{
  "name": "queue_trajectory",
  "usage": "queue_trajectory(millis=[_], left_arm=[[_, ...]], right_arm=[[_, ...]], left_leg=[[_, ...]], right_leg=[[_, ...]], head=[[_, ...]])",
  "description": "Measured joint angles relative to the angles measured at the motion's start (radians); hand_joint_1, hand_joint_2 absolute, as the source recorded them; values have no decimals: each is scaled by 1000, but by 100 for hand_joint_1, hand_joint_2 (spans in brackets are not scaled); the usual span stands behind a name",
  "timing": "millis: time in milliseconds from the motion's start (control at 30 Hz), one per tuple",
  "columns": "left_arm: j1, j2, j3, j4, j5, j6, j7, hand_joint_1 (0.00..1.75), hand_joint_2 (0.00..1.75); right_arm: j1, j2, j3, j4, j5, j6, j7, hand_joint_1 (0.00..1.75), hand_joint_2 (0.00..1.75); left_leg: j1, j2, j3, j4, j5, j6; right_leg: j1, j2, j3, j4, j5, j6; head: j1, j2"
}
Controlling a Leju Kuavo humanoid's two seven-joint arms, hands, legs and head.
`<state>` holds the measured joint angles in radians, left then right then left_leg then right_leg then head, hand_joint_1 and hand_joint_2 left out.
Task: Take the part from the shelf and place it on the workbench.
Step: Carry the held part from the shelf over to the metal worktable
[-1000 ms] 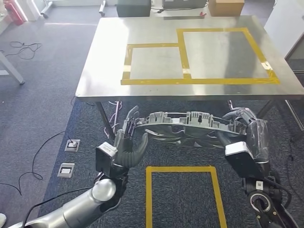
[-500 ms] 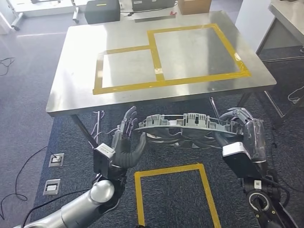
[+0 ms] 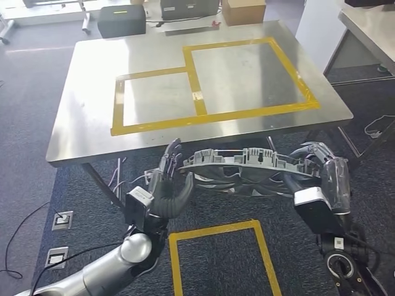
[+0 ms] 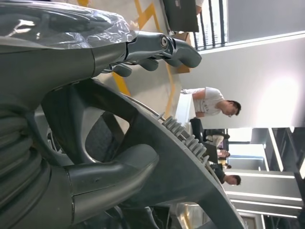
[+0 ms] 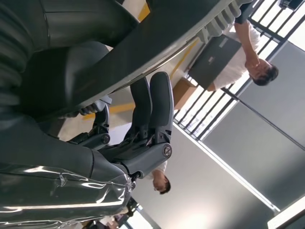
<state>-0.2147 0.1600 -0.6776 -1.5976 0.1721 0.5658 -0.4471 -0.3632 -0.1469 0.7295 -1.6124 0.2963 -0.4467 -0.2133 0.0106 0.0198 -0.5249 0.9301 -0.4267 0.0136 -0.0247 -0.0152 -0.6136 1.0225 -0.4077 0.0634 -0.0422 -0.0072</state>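
Observation:
The part [image 3: 242,161] is a long grey plastic panel with ribs and clips, held level in front of me, below the near edge of the steel workbench [image 3: 88,111]. My left hand [image 3: 170,185] grips its left end, thumb under it and fingers over it. My right hand [image 3: 321,166] grips the right end. In the left wrist view the thumb [image 4: 111,179] presses under the part [image 4: 172,157] and the fingers [image 4: 169,47] arch above. In the right wrist view the fingers [image 5: 154,105] curl around the part [image 5: 144,52].
Two yellow tape rectangles [image 3: 200,105] mark the workbench top. A black case [image 3: 121,20] and a cardboard box [image 3: 244,10] stand beyond its far edge. A yellow tape square [image 3: 214,229] lies on the carpet at my feet, with floor sockets [image 3: 63,219] and cables to the left. People [image 4: 212,100] stand in the background.
The whole picture has shifted: the workbench now lies further left and a little nearer, so the camera moved. Both hands keep the same hold on the part.

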Motion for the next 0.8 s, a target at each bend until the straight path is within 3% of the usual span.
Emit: queue_trajectory(millis=[67, 133, 200, 233, 333, 367, 400, 433, 500, 533, 567, 633, 700, 733, 800], left_arm=[[0, 0, 3, 0, -1, 0, 0, 0, 175], [0, 0, 6, -1, -1, 0, 1, 0, 175], [-1, 0, 7, -2, -1, 0, 0, 0, 175], [-1, 0, 8, -3, -2, 0, 0, 0, 175], [1, 0, 8, -3, -3, 2, 1, 0, 175], [3, 1, 8, -3, -4, 2, 2, 0, 175], [4, 1, 8, -3, -5, 2, 3, 0, 175], [5, 1, 9, -3, -7, 3, 3, 0, 175], [5, 1, 9, -4, -10, 4, 4, 0, 175], [5, 1, 10, -5, -11, 4, 5, 0, 175], [6, 1, 11, -7, -12, 3, 6, 0, 175], [6, 1, 12, -9, -15, 0, 7, 0, 175], [6, -2, 12, -12, -18, -2, 7, 0, 175], [5, -3, 12, -13, -18, -4, 7, 0, 175], [5, -6, 12, -14, -18, -8, 6, 0, 175]], right_arm=[[-1, 0, 0, 0, 0, 0, -1, 175, 175], [0, 0, 0, -1, -1, 0, -2, 175, 175], [0, 0, -1, -2, -2, 0, -2, 175, 175], [-1, 0, -1, -3, -2, 0, -2, 175, 175], [-1, 0, -2, -4, -2, 2, -2, 175, 175], [-1, 0, -2, -4, -2, 4, -2, 175, 175], [-1, 0, -2, -4, -2, 6, -3, 175, 175], [-1, 0, -2, -4, -2, 8, -3, 175, 175], [-1, 0, -2, -5, -1, 11, -3, 175, 175], [-3, 0, -2, -5, 0, 12, -3, 175, 175], [-3, 0, -2, -6, 1, 14, -2, 175, 175], [-4, 0, -2, -7, 5, 15, 1, 175, 175], [-5, 0, -3, -9, 11, 14, 3, 175, 175], [-7, 0, -4, -10, 14, 13, 5, 175, 175], [-11, 0, -4, -13, 19, 11, 10, 175, 175]], left_leg=[[-3, 7, 4, 7, -13, -13], [-7, 12, 4, 13, -20, -24], [-5, 8, -14, 56, -30, -34], [-2, 3, -42, 106, -43, -37], [-1, -10, -171, 296, -111, -42], [-2, -11, -201, 322, -115, -40], [-3, -13, -212, 311, -97, -35], [-5, -15, -204, 266, -58, -29], [-12, -32, -159, 125, 38, -6], [-16, -41, -138, 69, 58, 4], [-19, -49, -125, 33, 68, 12], [-22, -48, -108, 7, 60, 21], [-17, -39, -82, -7, 63, 26], [-15, -34, -68, -11, 60, 28], [-13, -28, -50, -13, 49, 31]], right_leg=[[5, -10, 20, -58, 10, -15], [7, -1, 25, -61, 8, -39], [5, 12, 32, -62, 7, -52], [5, 18, 38, -64, 5, -58], [9, 33, 49, -66, -7, -70], [12, 40, 54, -66, -13, -72], [15, 47, 61, -66, -18, -73], [17, 54, 70, -66, -24, -74], [22, 67, 87, -67, -37, -72], [22, 73, 91, -67, -44, -69], [21, 78, 93, -70, -48, -64], [18, 86, 98, -67, -48, -52], [19, 71, 98, -44, -60, -41], [19, 58, 83, -10, -79, -36], [16, 33, 15, 115, -130, -26]], head=[[5, 0], [2, 0], [-6, 0], [-11, 0], [-23, 0], [-26, 0], [-28, 0], [-29, 0], [-29, 0], [-27, 0], [-25, 0], [-24, 0], [-25, 0], [-22, 0], [-14, 0]])
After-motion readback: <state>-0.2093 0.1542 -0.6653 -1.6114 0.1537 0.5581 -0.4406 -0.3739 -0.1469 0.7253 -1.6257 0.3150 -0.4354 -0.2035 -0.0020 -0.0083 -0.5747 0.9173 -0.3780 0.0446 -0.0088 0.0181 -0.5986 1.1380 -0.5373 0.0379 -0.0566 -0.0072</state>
